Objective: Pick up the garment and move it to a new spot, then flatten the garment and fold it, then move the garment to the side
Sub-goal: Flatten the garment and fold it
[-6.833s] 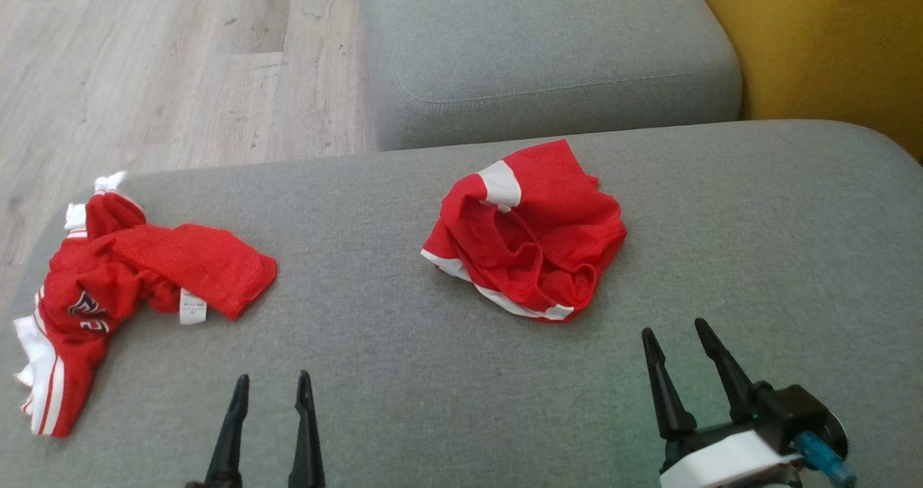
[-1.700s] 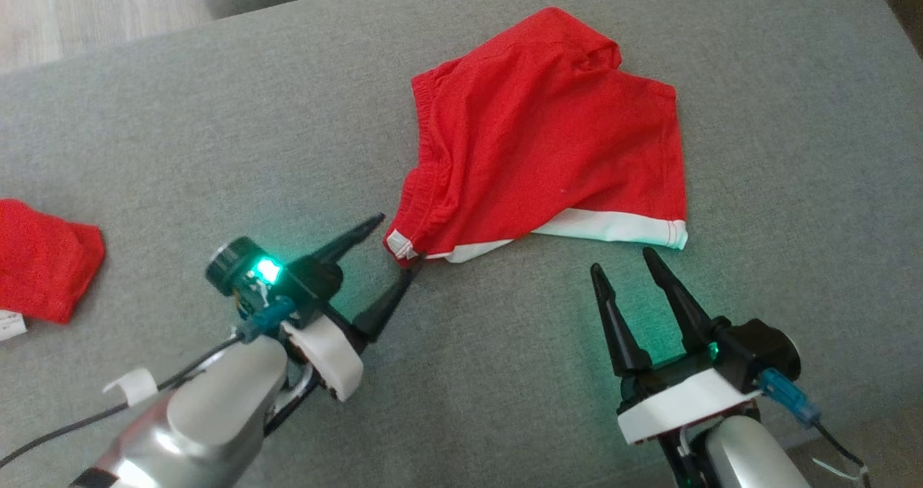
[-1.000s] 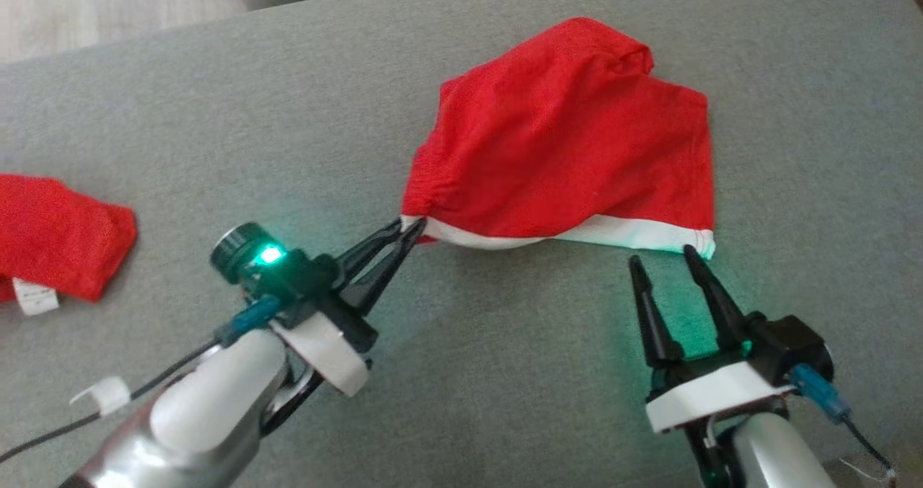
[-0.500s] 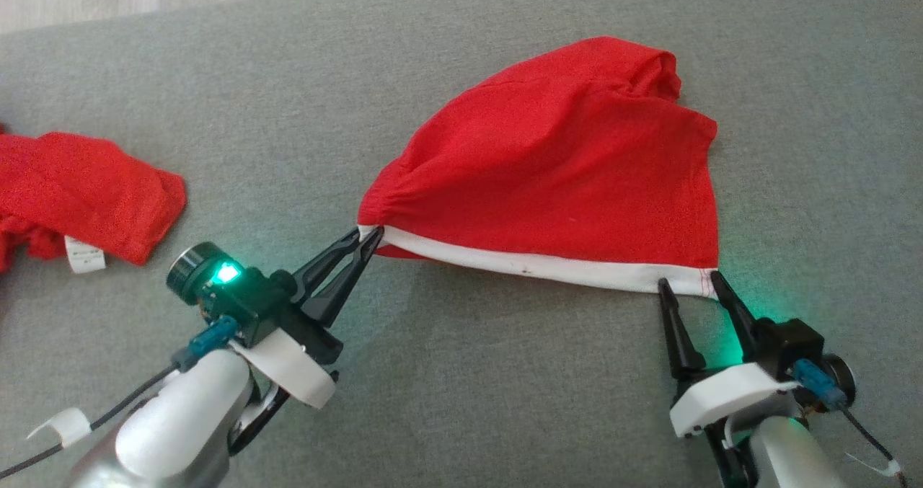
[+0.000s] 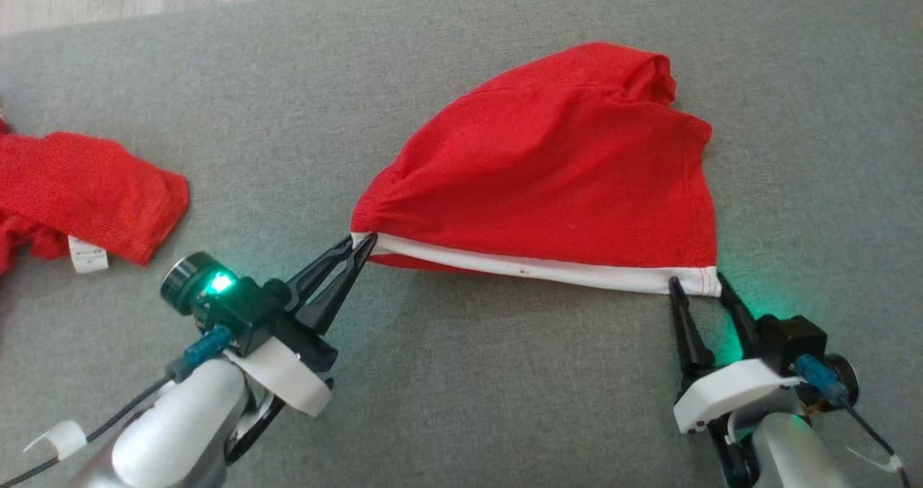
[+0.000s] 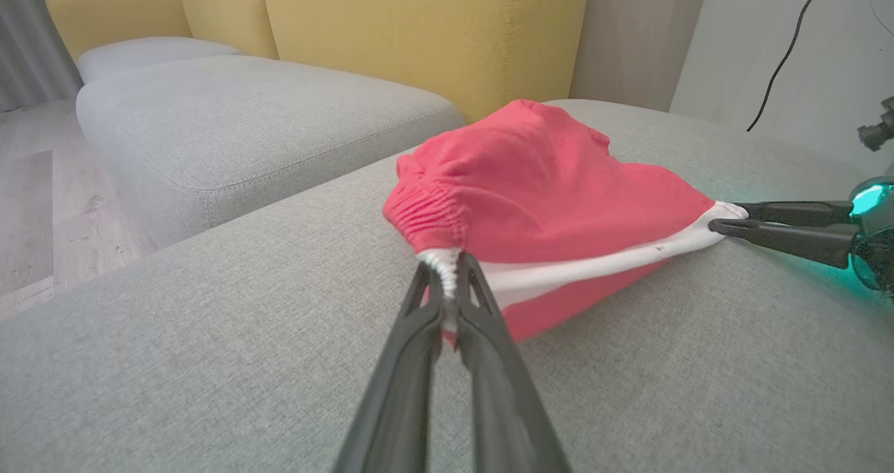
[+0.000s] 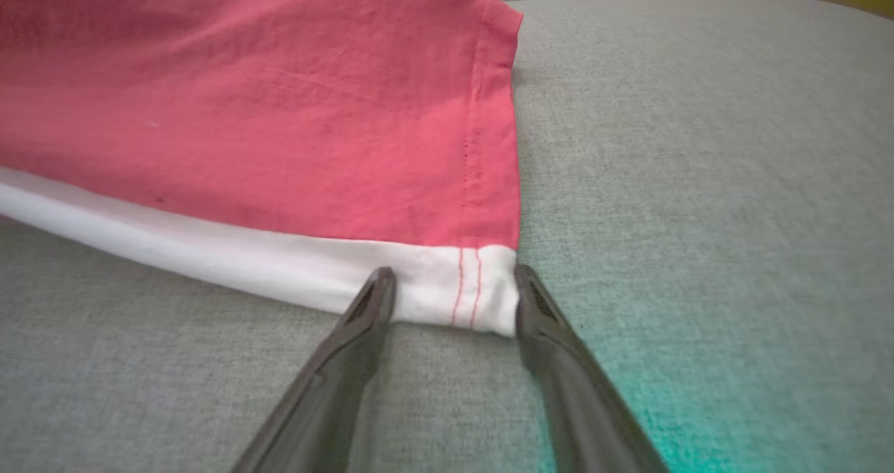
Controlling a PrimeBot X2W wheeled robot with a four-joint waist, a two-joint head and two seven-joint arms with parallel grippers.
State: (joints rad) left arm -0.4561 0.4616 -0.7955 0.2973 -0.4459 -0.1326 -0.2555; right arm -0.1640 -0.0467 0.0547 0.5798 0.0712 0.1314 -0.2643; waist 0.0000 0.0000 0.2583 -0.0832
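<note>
Garment [image 5: 562, 163] on sofa [image 5: 461, 373]: L hand [image 5: 364, 241] clamped on one end of white hem [image 5: 548, 267]; R hand [image 5: 697, 280] open, straddling other end.

We see the garment [image 5: 548, 178], red cloth with a white band [image 5: 548, 266] along its near edge, lying spread on the grey sofa cushion [image 5: 476, 373]. The band is drawn nearly straight from a bunched, gathered left corner to a flat right corner with red stitching, and the far side rises in a rumpled hump with a fold at the top right.
</note>
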